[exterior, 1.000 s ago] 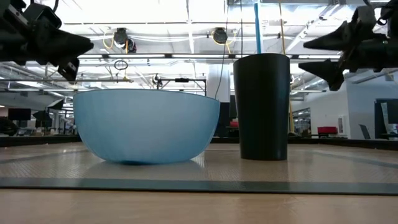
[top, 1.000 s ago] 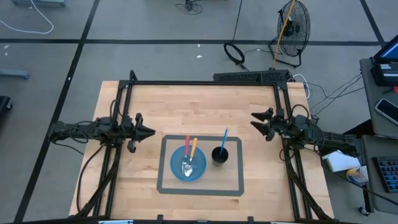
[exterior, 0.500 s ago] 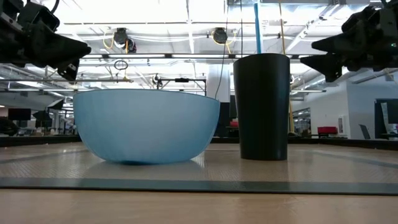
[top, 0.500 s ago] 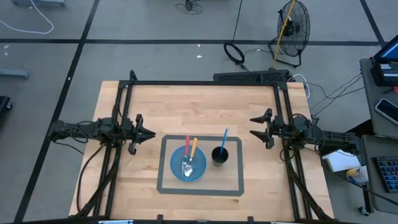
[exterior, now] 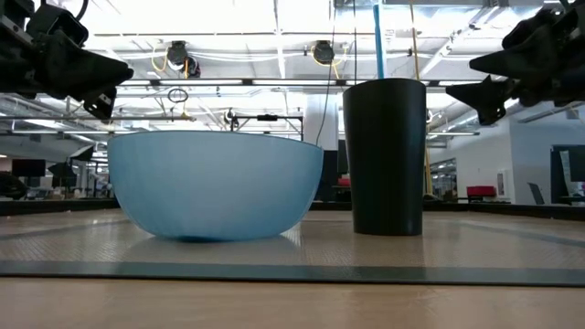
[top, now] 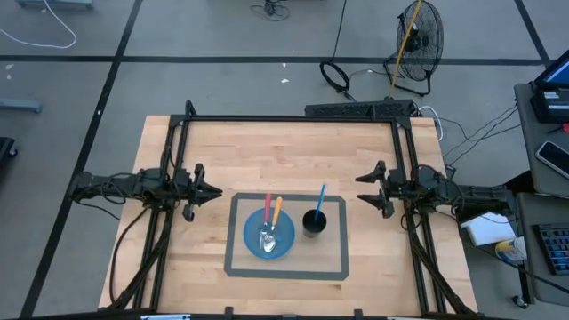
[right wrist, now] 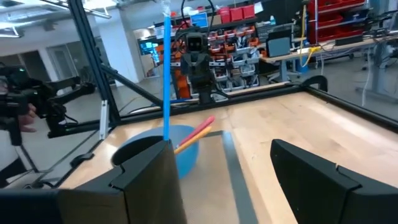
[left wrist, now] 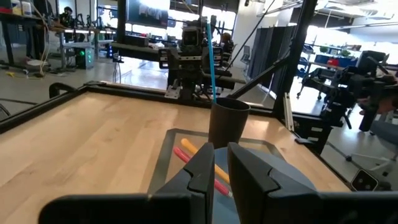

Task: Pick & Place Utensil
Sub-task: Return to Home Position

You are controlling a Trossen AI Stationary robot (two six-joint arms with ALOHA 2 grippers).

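A light blue bowl stands on a grey-bordered mat. A red-handled utensil and an orange-handled utensil lean on its far rim, heads in the bowl. A black cup beside it holds a blue-handled utensil upright; the cup also shows in the low view. My left gripper hovers shut left of the mat. My right gripper hovers open right of the cup, empty.
A black frame runs along the table's far edge and sides. Bare wood lies between each gripper and the mat. A fan stands on the floor beyond the table.
My right gripper has shifted a little toward the table's near edge. The left arm, bowl, cup and utensils have kept still.
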